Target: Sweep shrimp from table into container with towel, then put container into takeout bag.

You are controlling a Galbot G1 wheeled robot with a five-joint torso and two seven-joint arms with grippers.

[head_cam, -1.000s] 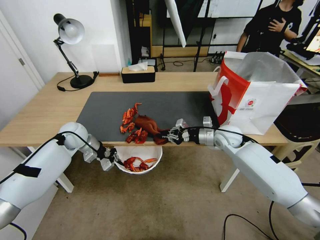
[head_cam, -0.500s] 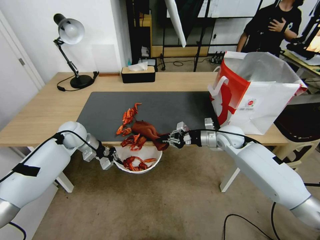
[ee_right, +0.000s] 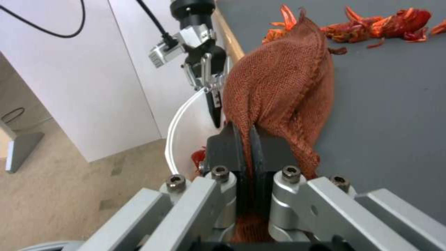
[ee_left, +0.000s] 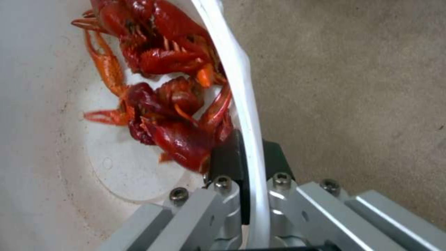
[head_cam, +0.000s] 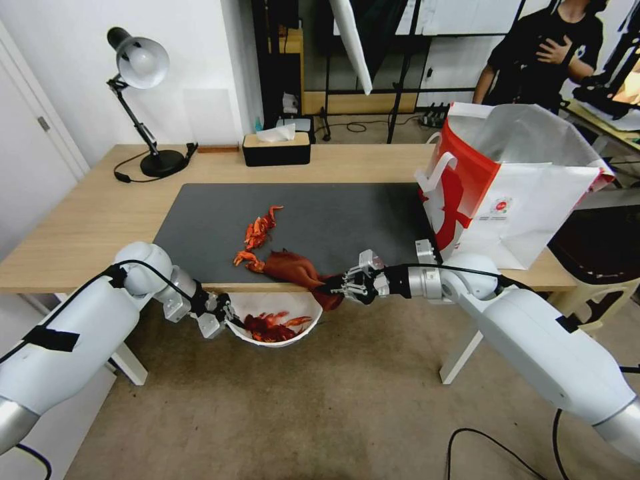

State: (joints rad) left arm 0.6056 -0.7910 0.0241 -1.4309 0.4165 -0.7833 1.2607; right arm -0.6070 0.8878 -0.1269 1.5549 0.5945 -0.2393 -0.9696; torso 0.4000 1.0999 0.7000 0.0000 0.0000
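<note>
Nearest, below the worktop's (head_cam: 87, 220) front edge, the left gripper (head_cam: 223, 319) pinches the rim of the white container (head_cam: 293, 333) between its fingers (ee_left: 228, 158), holding it in the air; red shrimp (ee_left: 172, 115) lie piled inside. Just above, the right gripper (head_cam: 341, 287) clamps the rust-red towel (head_cam: 293, 267), which drapes over the edge of the grey mat (head_cam: 347, 213). A few more shrimp lie on the mat beyond. Farther right stands the takeout bag (head_cam: 527, 200).
</note>
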